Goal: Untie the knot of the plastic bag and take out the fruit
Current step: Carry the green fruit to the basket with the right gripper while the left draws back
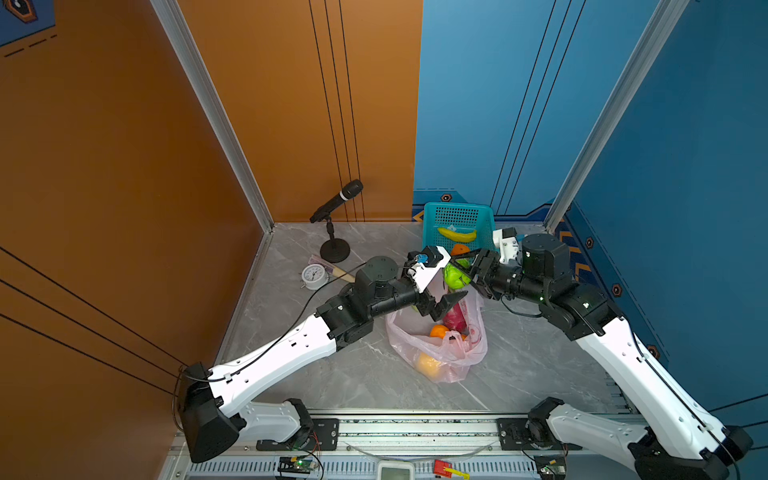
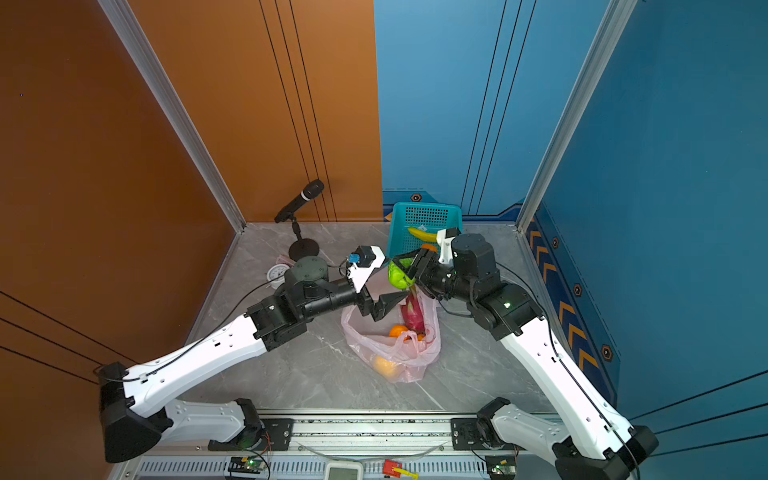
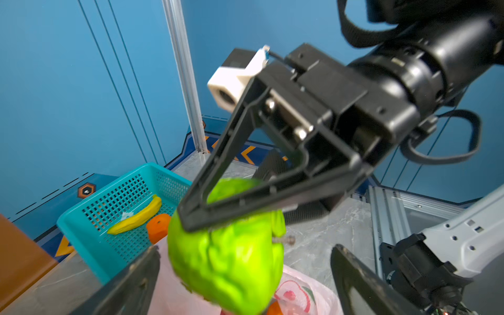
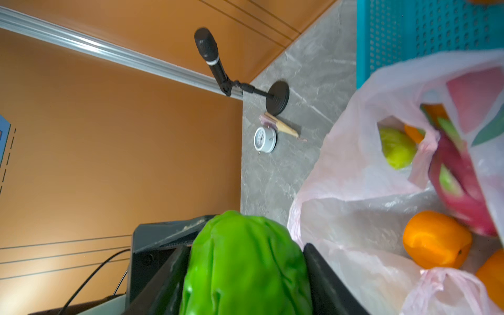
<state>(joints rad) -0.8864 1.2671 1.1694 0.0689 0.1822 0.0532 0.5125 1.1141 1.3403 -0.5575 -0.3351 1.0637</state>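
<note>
The green fruit, bottom centre, is sitting pinched by the right gripper; the left gripper is hanging spread, perhaps brushing the plastic bag lying mid-frame, holding oranges.

Thin translucent crinkled pink plastic bag, glossy bumpy green fruit, perforated teal plastic basket, matt marble-look tabletop

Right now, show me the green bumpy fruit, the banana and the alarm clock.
green bumpy fruit (image 4: 245, 267), right wrist view, middle of its wrinkled skin.
banana (image 1: 457, 235), in a top view, middle of its curve.
alarm clock (image 1: 313, 275), in a top view, centre of its dial.
</note>
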